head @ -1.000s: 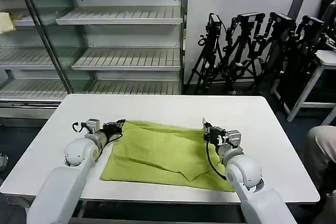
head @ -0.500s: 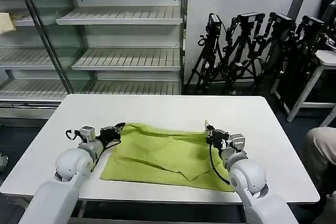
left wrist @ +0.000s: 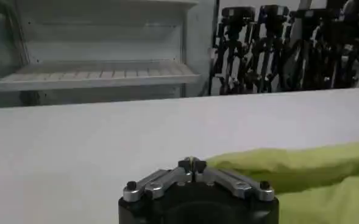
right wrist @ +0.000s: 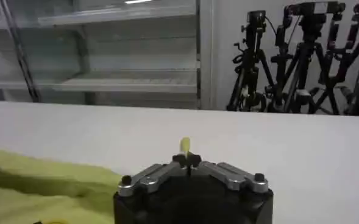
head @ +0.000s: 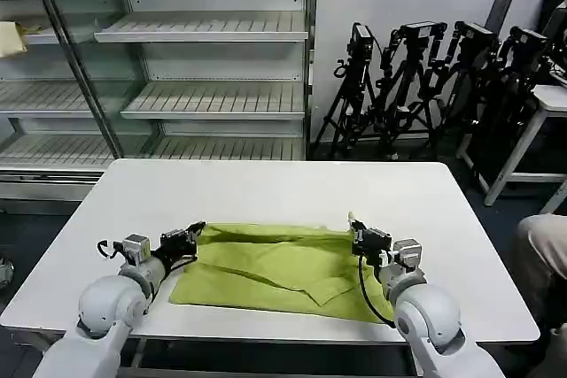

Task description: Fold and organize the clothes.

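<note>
Lime-green thin fabric, the T-shirt (head: 275, 267) lies partly folded on the white desk (head: 283, 188), at the 6 o'clock side of its top, close to the front edge. Its far edge is lifted and drawn toward the near side, so a doubled layer runs across the width, with loose creases in the lower middle.

At the garment's 9 o'clock corner the left end effector (head: 193, 232) has its fingers pinched together on the fabric; its wrist camera shows the tips (left wrist: 192, 164) meeting, with green cloth (left wrist: 289, 167) trailing off beside them. At the 3 o'clock corner the right end effector (head: 354, 226) is likewise clamped tight, a small tuft of the fabric (right wrist: 184, 145) poking up between the closed tips.

Beyond the desk, toward 12 o'clock, stand white wire shelves (head: 204, 95), and at 2 o'clock a cluster of black tripods (head: 425, 86).
</note>
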Available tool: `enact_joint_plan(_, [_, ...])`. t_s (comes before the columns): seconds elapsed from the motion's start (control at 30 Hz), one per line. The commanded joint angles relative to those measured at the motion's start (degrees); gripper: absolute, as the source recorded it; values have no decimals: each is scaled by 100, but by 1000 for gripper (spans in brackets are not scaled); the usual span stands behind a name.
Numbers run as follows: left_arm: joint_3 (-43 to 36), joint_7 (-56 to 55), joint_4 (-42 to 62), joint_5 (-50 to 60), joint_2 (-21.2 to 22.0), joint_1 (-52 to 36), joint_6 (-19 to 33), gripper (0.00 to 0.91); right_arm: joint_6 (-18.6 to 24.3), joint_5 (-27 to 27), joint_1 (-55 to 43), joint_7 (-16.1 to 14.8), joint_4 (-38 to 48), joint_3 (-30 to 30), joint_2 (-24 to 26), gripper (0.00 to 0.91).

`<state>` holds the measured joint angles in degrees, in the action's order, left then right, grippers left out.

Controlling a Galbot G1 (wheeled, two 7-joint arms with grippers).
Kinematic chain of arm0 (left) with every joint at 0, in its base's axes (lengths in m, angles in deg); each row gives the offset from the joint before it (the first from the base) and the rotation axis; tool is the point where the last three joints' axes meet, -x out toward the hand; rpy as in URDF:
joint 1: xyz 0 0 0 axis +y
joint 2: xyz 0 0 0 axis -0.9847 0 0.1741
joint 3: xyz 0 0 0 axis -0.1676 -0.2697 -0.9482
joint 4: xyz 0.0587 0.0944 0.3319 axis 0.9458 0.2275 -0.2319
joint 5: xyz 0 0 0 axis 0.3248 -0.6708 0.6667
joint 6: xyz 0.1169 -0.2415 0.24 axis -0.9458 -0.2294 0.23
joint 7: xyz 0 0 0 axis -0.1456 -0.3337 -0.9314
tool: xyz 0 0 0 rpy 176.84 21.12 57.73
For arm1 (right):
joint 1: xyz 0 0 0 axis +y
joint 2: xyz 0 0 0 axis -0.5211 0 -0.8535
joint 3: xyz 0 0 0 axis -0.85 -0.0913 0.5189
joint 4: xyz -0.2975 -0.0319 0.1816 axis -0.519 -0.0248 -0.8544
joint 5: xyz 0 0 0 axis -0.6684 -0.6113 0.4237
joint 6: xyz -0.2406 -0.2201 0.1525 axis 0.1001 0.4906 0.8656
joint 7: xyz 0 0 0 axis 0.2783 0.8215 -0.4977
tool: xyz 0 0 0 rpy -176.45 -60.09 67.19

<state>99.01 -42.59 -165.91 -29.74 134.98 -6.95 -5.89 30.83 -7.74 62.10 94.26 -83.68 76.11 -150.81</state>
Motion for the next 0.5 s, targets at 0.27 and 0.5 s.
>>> enact_joint_plan(0.27, [314, 81, -379, 357, -9, 559, 66, 20, 5, -155, 457, -21, -221, 21, -9, 0])
enact_joint_plan(0.5, [318, 82, -357, 283, -62, 471, 27, 20, 7, -205, 487, -32, -177, 101, 14, 0])
